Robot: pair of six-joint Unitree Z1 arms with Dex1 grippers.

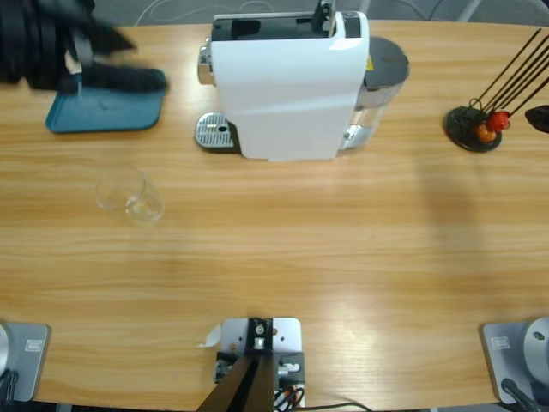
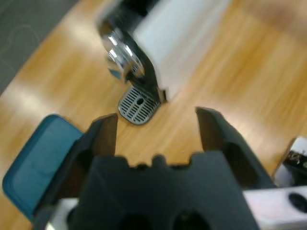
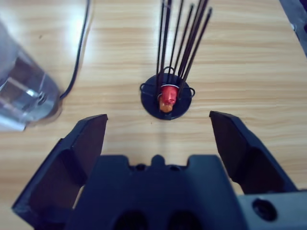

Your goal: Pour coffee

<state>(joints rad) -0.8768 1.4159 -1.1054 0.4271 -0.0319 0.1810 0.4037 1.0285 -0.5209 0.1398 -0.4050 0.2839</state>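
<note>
No coffee shows in any view. A white coffee machine (image 1: pixel 287 86) stands at the back middle of the table, with its chrome spout (image 2: pixel 122 55) over a round metal drip grate (image 1: pixel 214 133). A clear glass (image 1: pixel 129 196) stands alone at the middle left and looks empty. My left gripper (image 2: pixel 156 117) hangs open above the table, facing the spout and grate (image 2: pixel 138 105) from some way off; in the high view it (image 1: pixel 141 62) is over the back left. My right gripper (image 3: pixel 158 120) is open with nothing in it, just short of the capsule stand (image 3: pixel 165 98).
A teal tray (image 1: pixel 107 107) lies at the back left, under the left arm. A black wire capsule stand (image 1: pixel 473 127) holding orange-red capsules sits at the back right. The machine's clear water tank (image 3: pixel 24 91) and a black cable (image 3: pixel 79 52) lie to its side.
</note>
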